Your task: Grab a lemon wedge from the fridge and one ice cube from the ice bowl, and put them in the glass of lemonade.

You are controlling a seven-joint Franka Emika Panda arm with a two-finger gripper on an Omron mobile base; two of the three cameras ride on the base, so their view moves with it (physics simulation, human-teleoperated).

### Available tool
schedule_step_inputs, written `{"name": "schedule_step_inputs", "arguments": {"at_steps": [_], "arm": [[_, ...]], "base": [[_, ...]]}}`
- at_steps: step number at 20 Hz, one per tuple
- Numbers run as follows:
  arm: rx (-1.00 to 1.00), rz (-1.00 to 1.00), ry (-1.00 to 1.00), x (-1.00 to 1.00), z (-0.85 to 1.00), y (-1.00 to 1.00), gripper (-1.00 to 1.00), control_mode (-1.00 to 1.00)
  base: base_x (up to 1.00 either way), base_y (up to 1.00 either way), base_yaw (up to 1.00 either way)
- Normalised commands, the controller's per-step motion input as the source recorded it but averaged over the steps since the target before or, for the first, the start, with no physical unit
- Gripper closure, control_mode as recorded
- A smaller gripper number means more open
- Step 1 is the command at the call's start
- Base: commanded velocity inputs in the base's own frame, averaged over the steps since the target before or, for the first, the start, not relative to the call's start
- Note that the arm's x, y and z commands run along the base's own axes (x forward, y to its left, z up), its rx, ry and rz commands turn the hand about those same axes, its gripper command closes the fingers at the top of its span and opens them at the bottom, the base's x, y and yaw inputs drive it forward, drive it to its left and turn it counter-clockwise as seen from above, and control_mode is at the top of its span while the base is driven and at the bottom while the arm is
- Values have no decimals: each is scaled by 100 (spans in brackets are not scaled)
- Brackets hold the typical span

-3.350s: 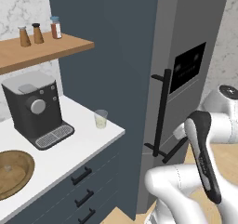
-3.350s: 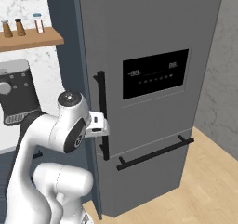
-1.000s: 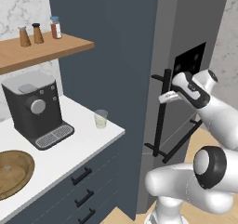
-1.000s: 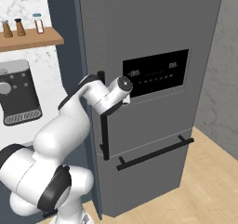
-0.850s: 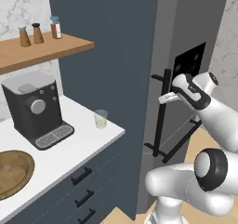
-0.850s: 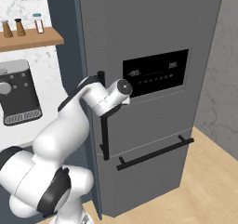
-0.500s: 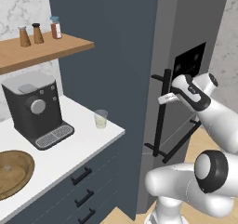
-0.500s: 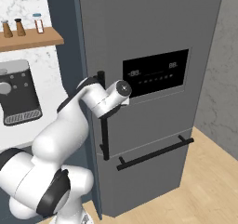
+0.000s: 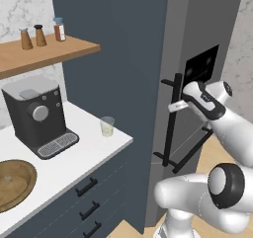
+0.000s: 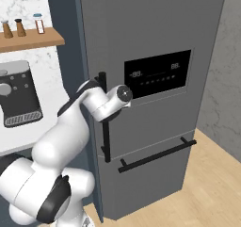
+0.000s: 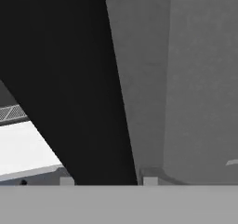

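hand (image 9: 174,106) at fridge (image 10: 155,37) door handle (image 9: 169,123) (door closed)

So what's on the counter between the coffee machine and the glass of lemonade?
Nothing: in the left base view the white counter is bare between the coffee machine and the glass of lemonade.

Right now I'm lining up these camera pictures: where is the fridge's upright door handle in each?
Left base view: the handle stands right of centre, by the gripper.
Right base view: left of centre, partly behind the arm.
Hand view: the broad black bar, close up.
Shared landmark: the coffee machine.
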Motion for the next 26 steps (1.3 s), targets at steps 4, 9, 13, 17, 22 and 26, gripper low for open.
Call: {"name": "schedule_step_inputs", "arguments": {"at_steps": [4, 9, 13, 17, 22, 26], "arm": [[-6, 0, -15, 2, 6, -43, 100, -100], [-3, -2, -8, 0, 20, -84, 100, -100], [0, -5, -8, 0, 16, -100, 100, -100], [0, -4, -8, 0, 14, -100, 100, -100], [5, -5, -31, -19, 2, -100, 100, -100], [9, -2, -43, -52, 3, -68, 100, -100]], "base": [[0, 0, 0], [0, 0, 0], [0, 0, 0], [0, 0, 0], [0, 0, 0], [0, 0, 0]]}}
